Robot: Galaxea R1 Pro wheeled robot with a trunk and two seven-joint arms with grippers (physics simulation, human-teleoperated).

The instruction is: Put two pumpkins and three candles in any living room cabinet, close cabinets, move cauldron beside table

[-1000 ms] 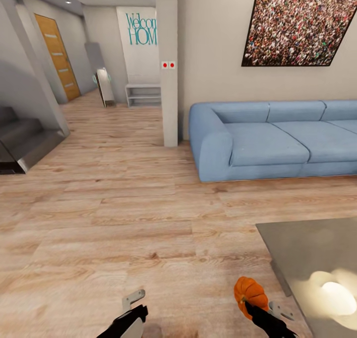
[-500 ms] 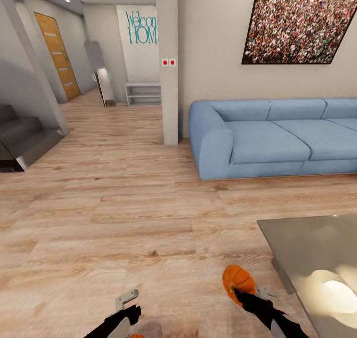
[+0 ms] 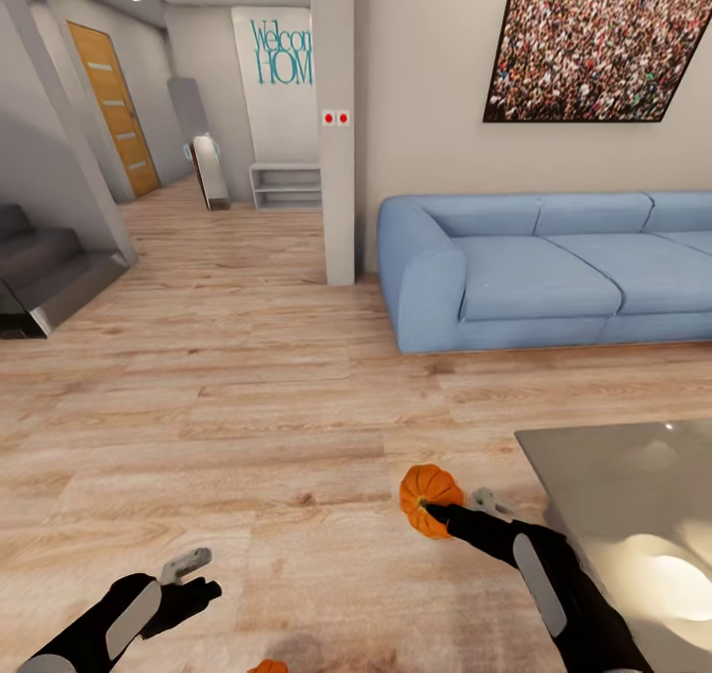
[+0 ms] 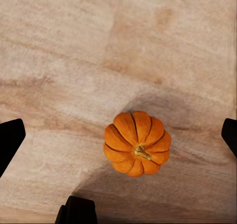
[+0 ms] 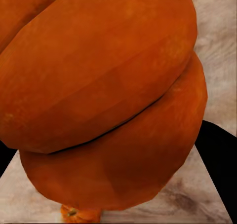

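Observation:
My right gripper (image 3: 453, 506) is shut on a small orange ribbed pumpkin (image 3: 426, 498), held above the wooden floor just left of the grey glass table (image 3: 603, 495). In the right wrist view this pumpkin (image 5: 108, 95) is very close, with a dark finger (image 5: 217, 155) beside it. A second pumpkin (image 3: 269, 666) sits on the floor at the near edge of the head view. The left wrist view looks straight down on that pumpkin (image 4: 137, 143), stem up. My left gripper (image 3: 196, 577) hangs open above it, its fingertips (image 4: 10, 140) wide apart and clear of it.
A blue sofa (image 3: 534, 268) stands against the far wall behind the table. A grey pillar (image 3: 338, 159) rises left of it, and dark stairs (image 3: 40, 278) are at the far left. Wooden floor (image 3: 247, 406) stretches between them toward a hallway.
My right gripper has carried its pumpkin forward and left over the floor. The left arm has swung out to the left. The second pumpkin has come into the head view's near edge.

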